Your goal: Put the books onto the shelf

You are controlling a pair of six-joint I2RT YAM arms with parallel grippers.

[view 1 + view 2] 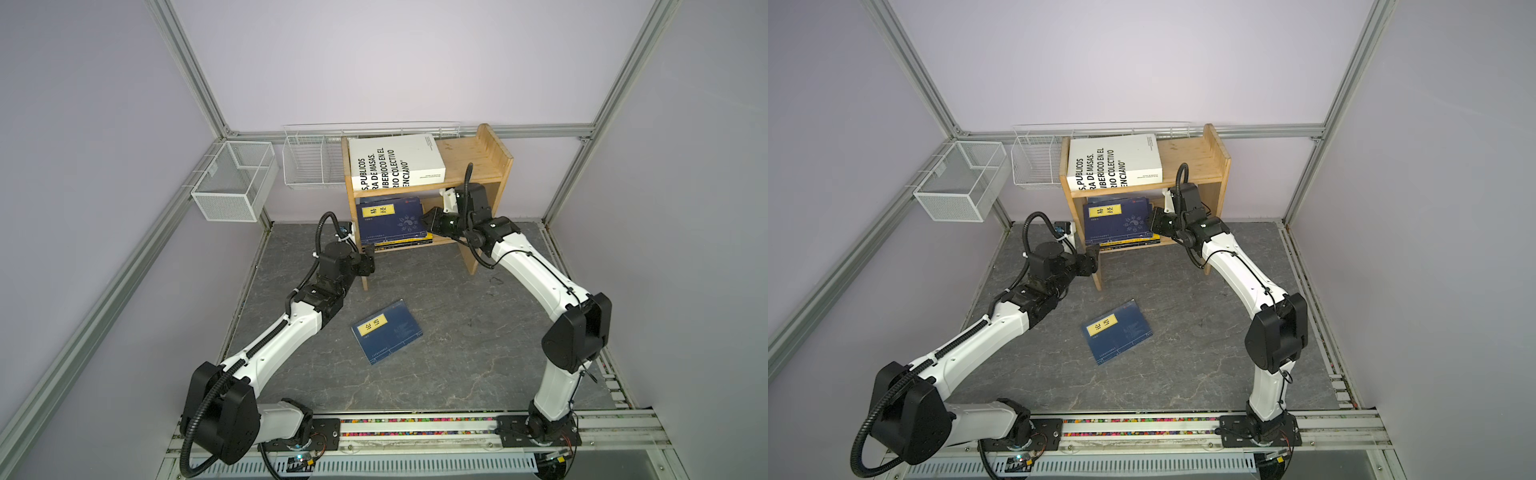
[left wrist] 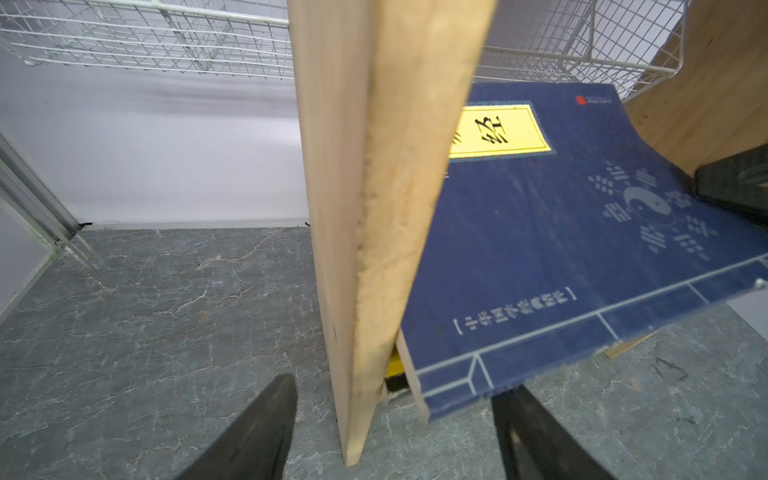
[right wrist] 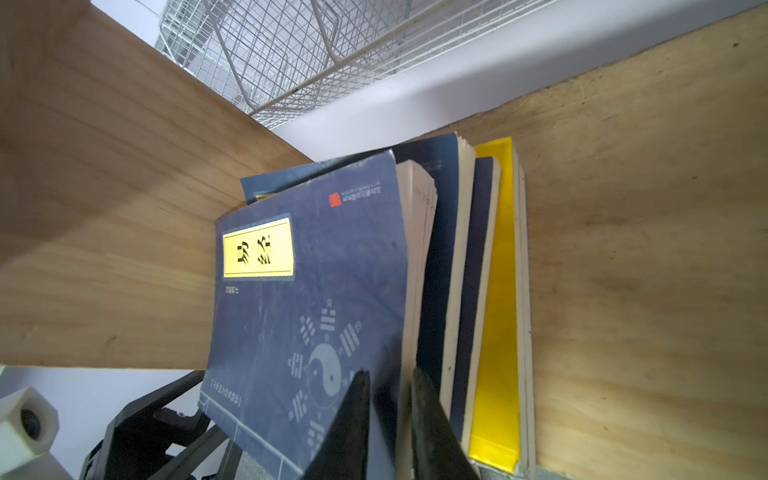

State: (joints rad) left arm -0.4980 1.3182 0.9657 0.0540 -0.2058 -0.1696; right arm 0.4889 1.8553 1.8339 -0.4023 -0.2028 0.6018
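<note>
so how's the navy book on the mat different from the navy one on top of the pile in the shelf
The mat book lies flat on the grey mat, in front of the shelf; the shelf book tops the pile in the lower tier. No gripper touches the mat book; the right gripper pinches the shelf book's edge. Both are thin, navy, with a yellow label.

Lilac walls point(image 1: 415, 62), grey marbled floor point(image 1: 457, 332), wire baskets point(image 1: 232, 183).
</note>
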